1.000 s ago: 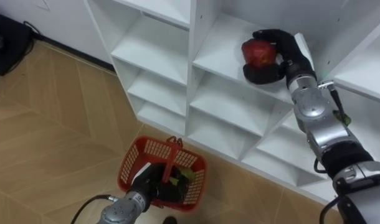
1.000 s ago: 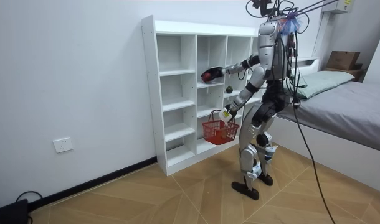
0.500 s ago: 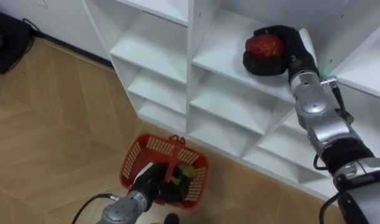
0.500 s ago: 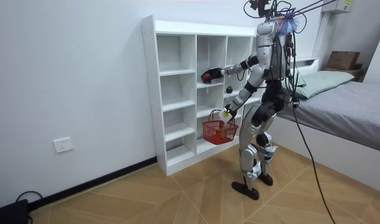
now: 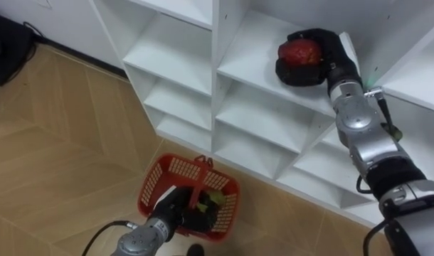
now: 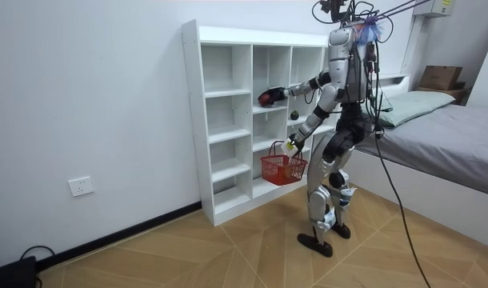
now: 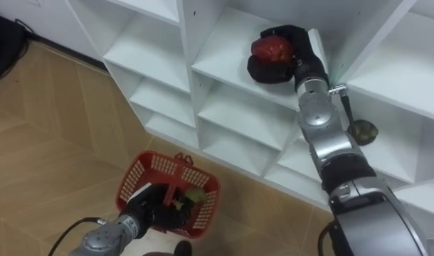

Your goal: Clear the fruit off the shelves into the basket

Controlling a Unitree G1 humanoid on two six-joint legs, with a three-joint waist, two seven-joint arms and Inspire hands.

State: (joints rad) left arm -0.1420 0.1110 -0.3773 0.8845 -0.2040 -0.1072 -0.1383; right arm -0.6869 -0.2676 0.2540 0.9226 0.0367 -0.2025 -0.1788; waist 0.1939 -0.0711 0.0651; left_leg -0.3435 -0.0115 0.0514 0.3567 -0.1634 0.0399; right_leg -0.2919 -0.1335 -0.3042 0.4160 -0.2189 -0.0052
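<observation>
The robot stands upright on the wood floor (image 5: 46, 142) in front of the white closet (image 5: 181, 50), with a bed (image 6: 452, 136) behind it at the room view's right. Its right arm is stretched up and forward into a compartment of the middle column. The right hand (image 5: 331, 58) is there, and its dark fingers (image 5: 299, 77) are curled round a red fruit (image 5: 299, 51), gripping it from the side and from below. The red fruit is inside this compartment, low over the shelf board and near its front edge. I cannot tell whether it touches the board.

The left arm hangs lower, in front of the bottom compartments. The left hand (image 5: 176, 210) is closed on the handle of a red basket (image 5: 157, 186), which hangs from it above the floor, just in front of the closet. Inside the basket lies a green fruit (image 5: 213, 197), beside the hand.

In the right eye view, a dark fruit (image 7: 364, 131) lies on a shelf in the next column to the right, a little lower than the red fruit and close to the right forearm, but apart from it. A black bag (image 5: 7, 43) lies on the floor by the wall, well to the left of the closet.
</observation>
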